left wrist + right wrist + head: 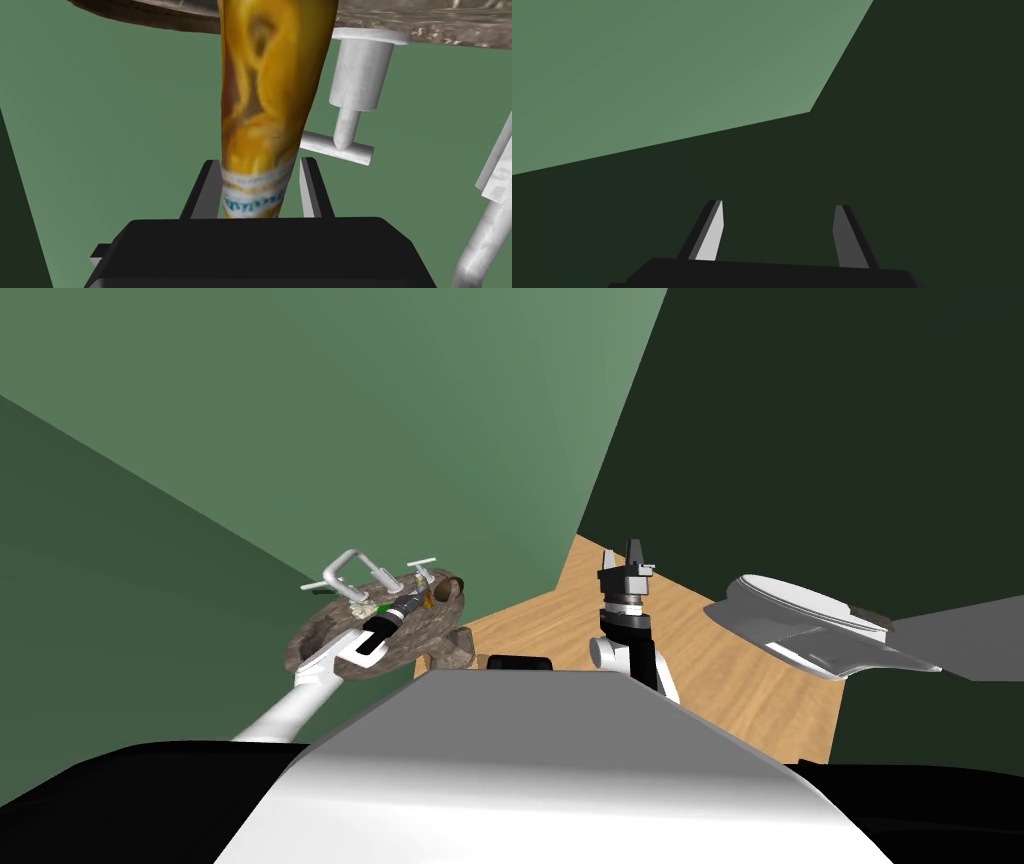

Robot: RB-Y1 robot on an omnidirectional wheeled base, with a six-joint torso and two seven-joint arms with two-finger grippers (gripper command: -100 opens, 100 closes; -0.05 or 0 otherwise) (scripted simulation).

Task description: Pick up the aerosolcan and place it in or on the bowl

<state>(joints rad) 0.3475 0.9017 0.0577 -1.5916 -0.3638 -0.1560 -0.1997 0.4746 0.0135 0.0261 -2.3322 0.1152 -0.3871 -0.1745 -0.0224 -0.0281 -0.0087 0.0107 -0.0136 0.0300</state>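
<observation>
Yellow and orange with a white band, the spray can (265, 100) is cut off on the side away from the hand by the left wrist view's edge. Its other end is hidden behind the dark body of the left gripper (258, 161). The blue lettering on the band is too blurred to read. In the head view the can (428, 591) is a small speck, and just past it sits a dark brown round shape (450, 585) that I cannot identify (it may be part of the rim). A pale pipe (482, 230) is also cut off at the picture's edge.

The left arm reaches out long and straight over a brown, stone-looking basin (330, 633), forearm and hand in one line. Its fingers (197, 192) press the can's sides near the white band, holding it firmly. The can's long axis runs crosswise to them, at an angle to the forearm. It lies close beside a white cross-shaped tap handle (355, 75) and not touching it.

The right arm stands raised in front of the chest above the wooden floor (740, 678). The right gripper (622, 554) points up, its blades (712, 230) set wide apart with nothing between them. A white and grey fixture (800, 623) lies well off to its right.
</observation>
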